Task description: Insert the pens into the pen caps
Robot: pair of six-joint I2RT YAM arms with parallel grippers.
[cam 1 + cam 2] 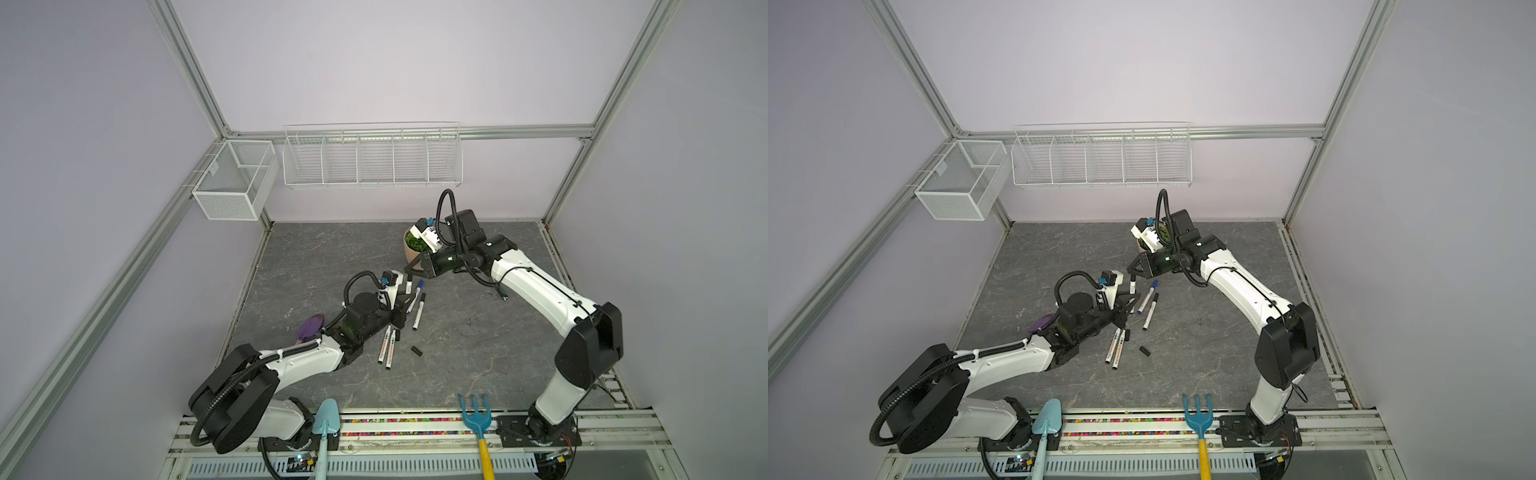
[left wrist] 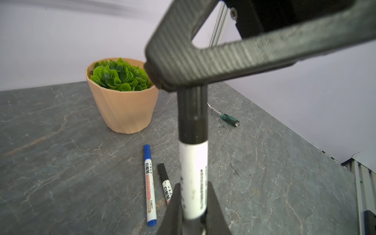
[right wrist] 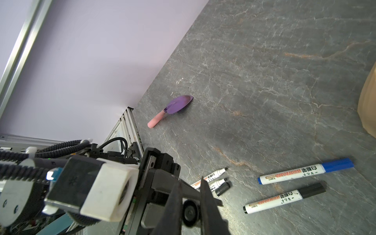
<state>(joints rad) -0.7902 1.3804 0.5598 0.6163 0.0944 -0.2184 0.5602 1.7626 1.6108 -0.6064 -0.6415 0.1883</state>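
Two grippers are sharing one pen mid-frame in both top views. The left gripper [image 2: 193,189] is clamping the pen [image 2: 194,162] by its white barrel, and the right gripper [image 1: 409,273] is pinching shut on its black cap [image 2: 192,116]. A loose cap [image 1: 417,351] is lying on the table, lower right of them.

Blue pen [image 2: 149,185] barrel: "WHITEBOARD", "Y-6817"; black-capped pen [image 3: 284,198]: "WHITEBOARD"

Grey veined tabletop [image 2: 61,152], white blue-capped pen [image 2: 149,184], white black-capped pen [image 3: 284,199], peach pot [image 2: 126,114], green plant [image 2: 120,77], purple pink-handled trowel [image 3: 173,107]
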